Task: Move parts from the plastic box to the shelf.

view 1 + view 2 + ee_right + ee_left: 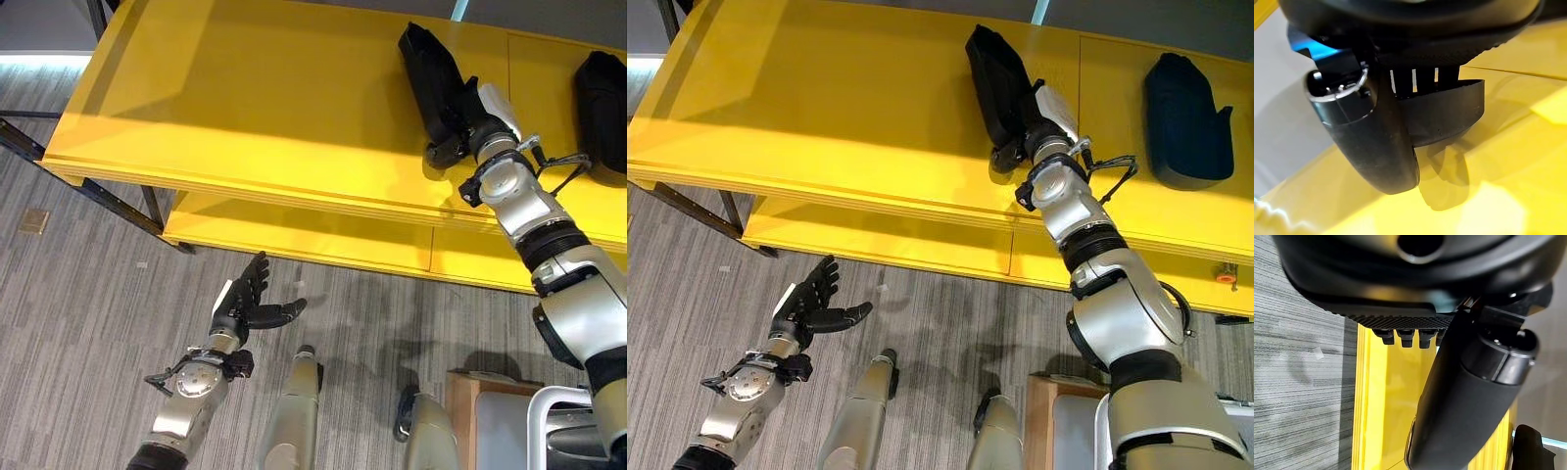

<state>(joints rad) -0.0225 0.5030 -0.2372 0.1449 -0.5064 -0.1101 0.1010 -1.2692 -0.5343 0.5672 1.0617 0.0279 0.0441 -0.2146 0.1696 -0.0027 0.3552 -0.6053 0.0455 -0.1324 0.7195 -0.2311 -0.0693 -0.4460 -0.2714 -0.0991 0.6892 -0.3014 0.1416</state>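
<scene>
A long black part (pixel 997 83) lies on the top board of the yellow shelf (pixel 823 108), near the board's middle. Its long axis runs from the far edge of the shelf toward the robot, slanting a little to the right as it comes nearer; the narrower far end points away and to the left, the near end points at the right hand (pixel 1043 122). The part looks hollow, like a shallow curved shell, and the right wrist view shows its curved black rim (pixel 1449 115) just above the yellow surface, casting a shadow below it.

The right hand is at the part's near end, with its fingers curled round the rim and the thumb (pixel 1371 142) set against the outer side, so it grips the part. A white cover shows on the hand's upper side.

A second black part (pixel 1183 117) rests further right on the same board, well apart from the first, also with its long axis running from far to near.

Under the top board a lower yellow board (pixel 294 230) shows, standing on grey striped carpet (pixel 88 294).

The left hand (pixel 245 304) hangs low over the carpet in front of the shelf, fingers spread and straight, thumb out to the side, holding nothing.
</scene>
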